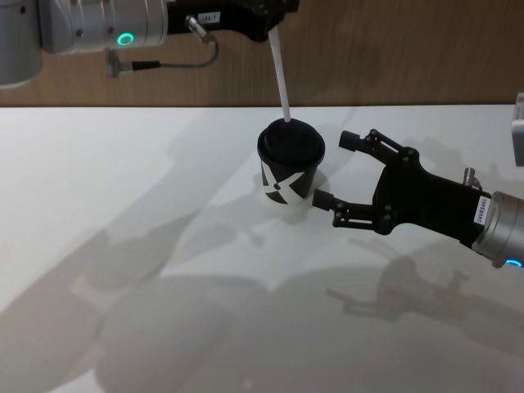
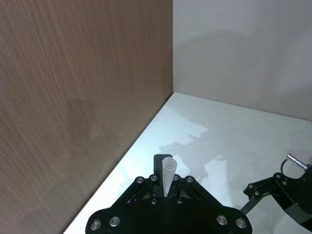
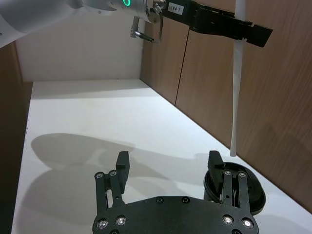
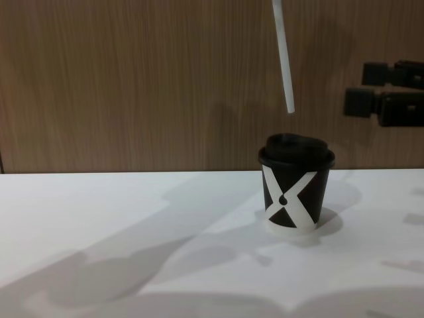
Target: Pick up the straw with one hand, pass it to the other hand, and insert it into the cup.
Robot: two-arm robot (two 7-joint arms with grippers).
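Note:
My left gripper [image 1: 273,24], with the silver wrist and green ring, hangs high over the table, shut on the upper part of the white straw [image 1: 282,82]. The straw hangs nearly upright and tilts slightly. In the chest view its lower end [image 4: 289,109] stops a short gap above the domed lid of the black cup [image 4: 296,189]. The cup [image 1: 290,168] stands upright on the white table. My right gripper [image 1: 336,170] is open just to the right of the cup, fingers pointing at it, with nothing between them. The left wrist view has the straw [image 2: 168,175] pinched in the left gripper [image 2: 165,184].
A wooden wall [image 4: 132,79] runs close behind the cup. The white table [image 1: 123,246] stretches out to the left and front. In the right wrist view the cup's lid [image 3: 253,192] sits beside one of the right gripper's fingers [image 3: 214,163].

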